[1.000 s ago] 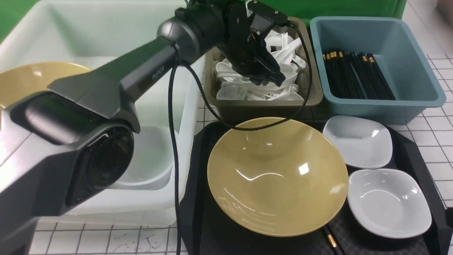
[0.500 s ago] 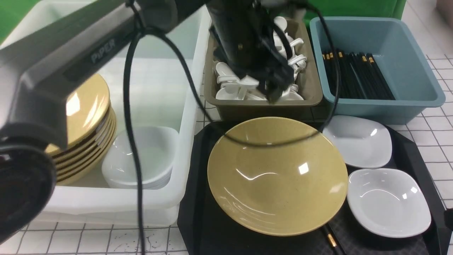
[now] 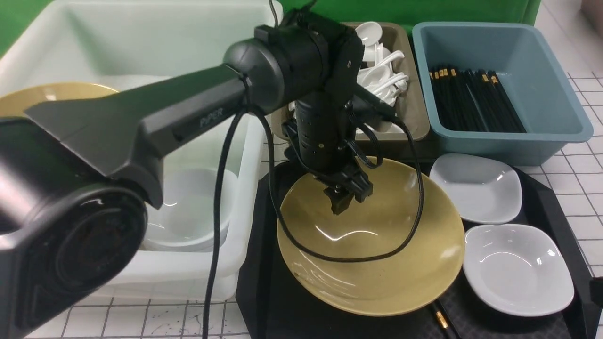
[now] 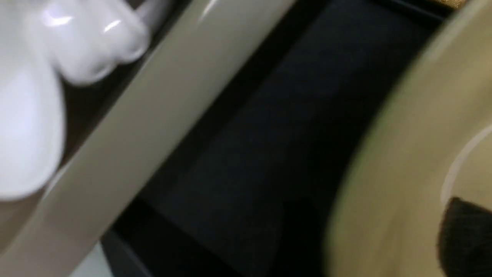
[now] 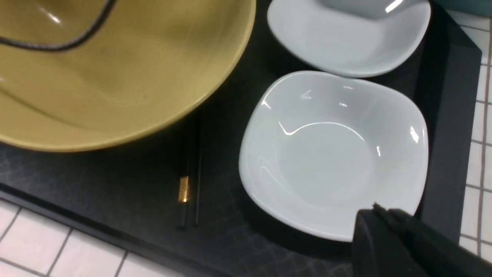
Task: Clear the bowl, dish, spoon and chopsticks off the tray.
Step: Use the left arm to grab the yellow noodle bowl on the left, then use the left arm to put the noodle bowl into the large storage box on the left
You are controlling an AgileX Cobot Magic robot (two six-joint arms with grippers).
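The mustard-yellow bowl (image 3: 377, 254) fills the left of the black tray (image 3: 549, 202). My left gripper (image 3: 341, 202) points down at the bowl's far rim, open, with one finger (image 4: 465, 234) inside the bowl (image 4: 403, 154). Two white dishes (image 3: 476, 188) (image 3: 518, 268) sit on the tray's right. The black chopsticks (image 5: 190, 181) lie mostly under the bowl (image 5: 115, 69). My right gripper (image 5: 374, 209) is shut and empty over the near dish's (image 5: 334, 154) edge. No spoon shows on the tray.
An olive bin (image 3: 414, 113) heaped with white spoons (image 3: 381, 70) stands behind the tray. Next to it a blue bin (image 3: 556, 117) holds black chopsticks. A big white bin (image 3: 249, 155) on the left holds stacked yellow bowls and white dishes. The left arm reaches across that bin.
My left gripper has come away from the spoon bin and dropped to the bowl's far rim. The bowl, dishes and chopsticks have not moved.
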